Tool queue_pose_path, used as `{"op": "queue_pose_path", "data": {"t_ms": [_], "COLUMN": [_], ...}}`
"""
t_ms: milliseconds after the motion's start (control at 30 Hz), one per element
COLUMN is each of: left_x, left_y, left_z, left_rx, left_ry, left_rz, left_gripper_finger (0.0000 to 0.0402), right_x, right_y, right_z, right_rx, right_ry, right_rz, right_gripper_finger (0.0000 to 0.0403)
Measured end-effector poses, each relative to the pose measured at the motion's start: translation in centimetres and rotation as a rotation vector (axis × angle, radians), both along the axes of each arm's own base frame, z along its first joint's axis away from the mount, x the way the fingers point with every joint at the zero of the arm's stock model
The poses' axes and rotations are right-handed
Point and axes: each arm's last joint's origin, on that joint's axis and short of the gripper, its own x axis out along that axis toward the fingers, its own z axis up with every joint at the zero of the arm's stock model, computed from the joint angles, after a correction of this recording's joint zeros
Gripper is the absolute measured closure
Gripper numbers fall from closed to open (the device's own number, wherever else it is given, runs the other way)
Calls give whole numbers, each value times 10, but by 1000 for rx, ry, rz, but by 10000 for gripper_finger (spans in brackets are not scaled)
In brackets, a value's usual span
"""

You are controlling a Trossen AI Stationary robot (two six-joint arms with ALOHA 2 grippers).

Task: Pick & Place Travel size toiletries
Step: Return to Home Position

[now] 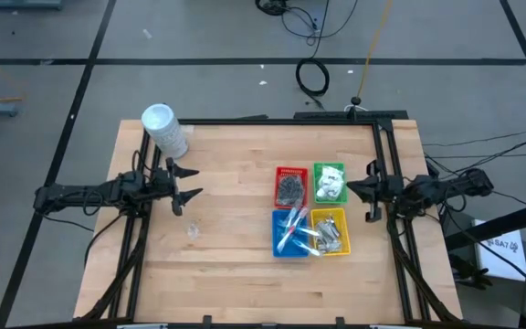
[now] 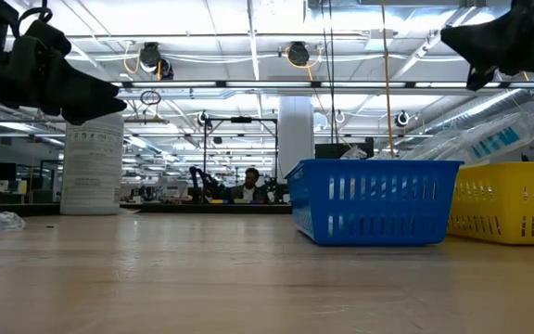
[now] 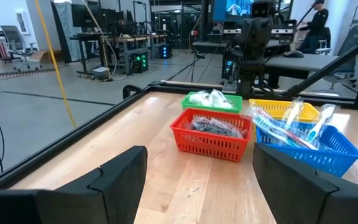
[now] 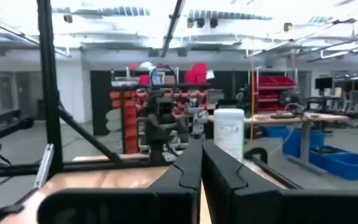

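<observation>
Four small trays stand right of the table's middle. The red tray [image 1: 289, 185] holds dark grey bundles [image 3: 215, 126], the green tray [image 1: 330, 182] white packets [image 3: 211, 98], and the blue tray [image 1: 289, 233] clear-wrapped sticks [image 3: 291, 127]. The yellow tray [image 1: 330, 230] holds more wrapped pieces. One small clear-wrapped piece [image 1: 193, 228] lies loose on the wood. My left gripper [image 1: 193, 181] hovers open above the table's left part, pointing at the trays. My right gripper [image 1: 351, 188] is shut and raised just right of the green tray.
A tall white tub [image 1: 164, 131] stands upright near the far left corner, behind my left gripper. A black frame runs along the table's edges [image 1: 386, 164]. Bare wood lies between the left gripper and the trays and along the near edge. A person sits far beyond the table.
</observation>
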Motion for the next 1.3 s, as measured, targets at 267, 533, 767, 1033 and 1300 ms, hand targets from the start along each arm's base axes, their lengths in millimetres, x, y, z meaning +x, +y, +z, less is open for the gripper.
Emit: {"op": "queue_pose_path", "data": {"t_ms": [267, 533, 767, 1033, 1300], "left_x": [0, 0, 0, 0, 0], "left_y": [0, 0, 0, 0, 0], "left_z": [0, 0, 0, 0, 0], "left_rx": [1, 1, 1, 1, 1], "left_ry": [-2, -2, -3, -2, -3], "left_rz": [0, 0, 0, 0, 0], "left_gripper_finger": [111, 119, 111, 117, 113], "right_x": [3, 5, 6, 6, 6], "right_y": [-4, -8, -9, -9, -9], "right_z": [-12, -21, -21, -21, -21], "right_rx": [-20, 10, 11, 11, 4], "right_ry": [129, 205, 209, 212, 213], "right_rz": [-51, -53, -63, -63, -64], "right_gripper_finger": [403, 403, 403, 403, 403]}}
